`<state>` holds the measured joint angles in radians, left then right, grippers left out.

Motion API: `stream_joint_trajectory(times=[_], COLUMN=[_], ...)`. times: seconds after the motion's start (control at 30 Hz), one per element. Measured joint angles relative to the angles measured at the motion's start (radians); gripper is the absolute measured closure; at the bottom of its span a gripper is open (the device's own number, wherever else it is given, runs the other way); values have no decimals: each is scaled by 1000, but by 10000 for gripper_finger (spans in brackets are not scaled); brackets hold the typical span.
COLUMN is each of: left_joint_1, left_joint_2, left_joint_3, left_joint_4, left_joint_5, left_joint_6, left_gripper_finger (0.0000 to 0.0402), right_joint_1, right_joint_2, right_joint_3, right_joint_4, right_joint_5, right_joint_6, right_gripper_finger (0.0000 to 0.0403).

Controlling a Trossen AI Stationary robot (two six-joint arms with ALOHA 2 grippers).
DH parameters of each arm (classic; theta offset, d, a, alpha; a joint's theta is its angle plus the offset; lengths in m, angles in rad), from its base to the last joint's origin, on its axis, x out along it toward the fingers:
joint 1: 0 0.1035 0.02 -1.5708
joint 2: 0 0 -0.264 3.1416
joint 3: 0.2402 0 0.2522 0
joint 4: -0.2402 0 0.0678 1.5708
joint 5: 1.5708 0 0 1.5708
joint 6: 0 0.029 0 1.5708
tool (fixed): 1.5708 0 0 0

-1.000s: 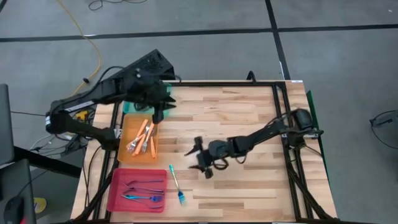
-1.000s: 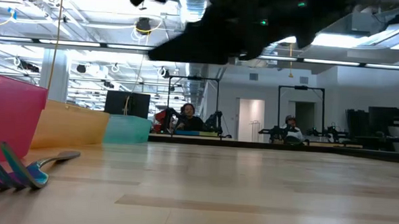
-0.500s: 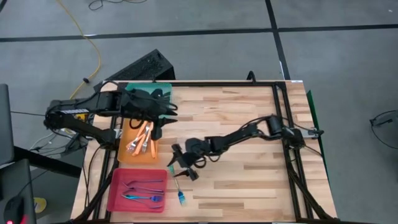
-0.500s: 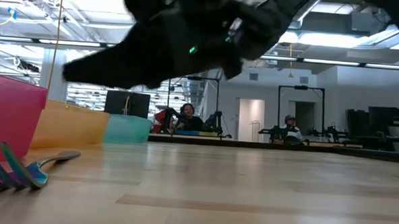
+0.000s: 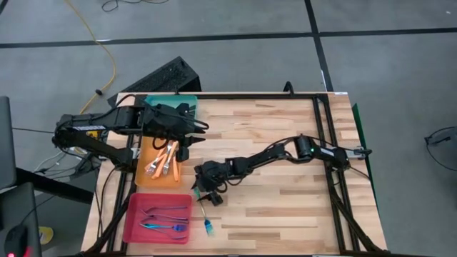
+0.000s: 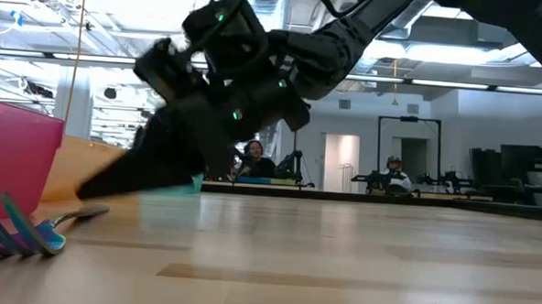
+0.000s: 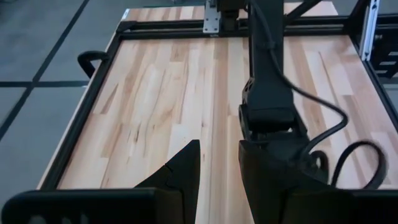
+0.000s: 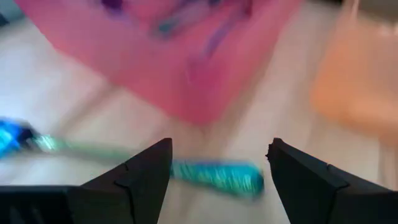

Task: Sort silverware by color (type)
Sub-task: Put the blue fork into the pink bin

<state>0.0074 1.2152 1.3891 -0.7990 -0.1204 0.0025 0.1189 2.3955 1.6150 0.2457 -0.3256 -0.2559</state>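
A teal-handled fork (image 5: pixel 204 214) lies flat on the wood next to the pink tray (image 5: pixel 133 227); its blue head end points to the near edge. My right gripper (image 5: pixel 203 193) is open and hangs low over the fork's far handle end (image 8: pixel 217 176), one finger on either side, apart from it. In the low view the right gripper (image 6: pixel 95 188) slants down toward the fork (image 6: pixel 38 230). Orange-handled forks (image 5: pixel 163 158) lie in the orange tray (image 5: pixel 143 178). My left gripper (image 5: pixel 182 146) is open and hovers over that tray's far right corner, holding nothing.
The pink tray holds a few forks (image 5: pixel 163 220), teal and dark. A teal tray (image 5: pixel 187 101) lies mostly hidden under the left arm at the far left. The wood to the right of the right arm (image 7: pixel 155 93) is bare. People sit in the room beyond the table (image 6: pixel 252 158).
My right gripper has swung toward the table's left and near edges and come down, from the table's middle to just above the teal fork's handle. My left gripper has shifted a little toward the near edge, over the orange tray. The fork has not moved.
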Motion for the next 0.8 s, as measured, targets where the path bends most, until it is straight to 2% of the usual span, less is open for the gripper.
stream_joint_trajectory(times=[0.23, 0.4, 0.47, 0.67, 0.8], left_joint_1=[0, 0, 0, 1, 1], left_joint_2=[0, 0, 0, -1, -1], left_joint_3=[0, 0, 0, 0, 0], left_joint_4=[3, 3, 3, 3, 1], left_joint_5=[0, 0, 0, 0, 0], left_joint_6=[14, 12, 11, 10, 9], left_gripper_finger=[306, 306, 306, 306, 306], right_joint_1=[-11, -8, -15, -53, -71], right_joint_2=[0, -6, -10, -22, -37], right_joint_3=[0, 3, 5, 8, 6], right_joint_4=[-33, -127, -179, -315, -402], right_joint_5=[20, 145, 164, 174, 176], right_joint_6=[15, 16, 21, 107, 99], right_gripper_finger=[117, 117, 117, 117, 117])
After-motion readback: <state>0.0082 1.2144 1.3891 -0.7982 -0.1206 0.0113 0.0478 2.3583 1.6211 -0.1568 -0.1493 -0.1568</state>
